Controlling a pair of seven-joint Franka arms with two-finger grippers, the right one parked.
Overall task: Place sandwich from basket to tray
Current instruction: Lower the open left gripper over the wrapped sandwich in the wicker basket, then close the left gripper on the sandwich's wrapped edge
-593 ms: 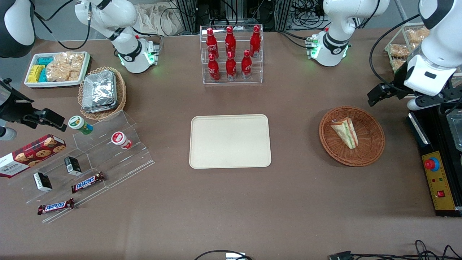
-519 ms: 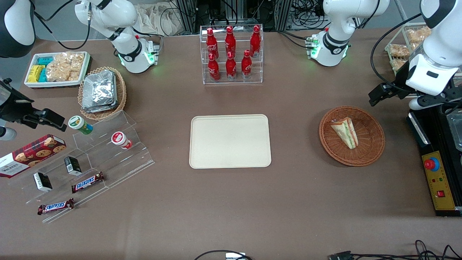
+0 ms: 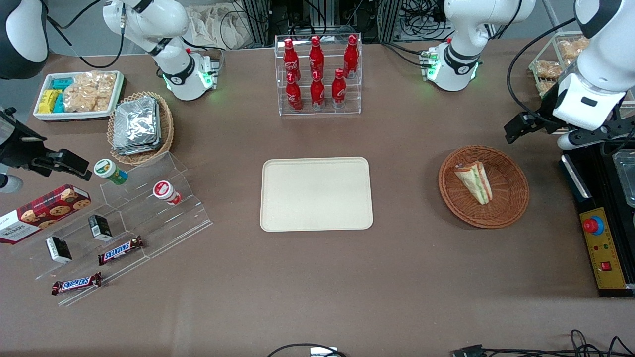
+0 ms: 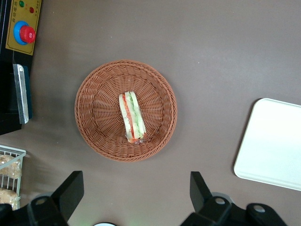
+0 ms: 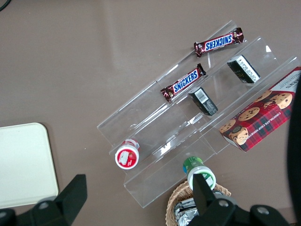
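My end effector (image 4: pixel 136 190) hangs high above the tabletop (image 3: pixel 421 277) with its two fingers (image 4: pixel 70 188) spread wide and nothing between them. Below it, and a little ahead of the fingertips, sits the wicker basket (image 4: pixel 94 113), and the wrapped sandwich (image 4: pixel 131 117) lies across the basket's middle, resting on the weave with its layered edge facing up.

I judge the step in hand to be the approach to the grasp. To do it well, I should centre over the sandwich before descending and turn my wrist so the fingers close across the wedge's narrow thickness, on its flat bread faces, not along its length. The wrap looks slippery and the bread soft, so a gentle squeeze suits it, and the fingertips must stay inside the basket's rim on the way down.

My wrist view shows the green and red filling stripes head-on, the spread of my fingers and only one end of the beige tray (image 4: pixel 277 141), off to one side of the basket. The front view shows the whole tray (image 3: pixel 316 194) bare, well apart from the basket (image 3: pixel 511 198), and my end effector (image 3: pixel 518 128) raised off to the basket's side, nearer the tabletop's edge.
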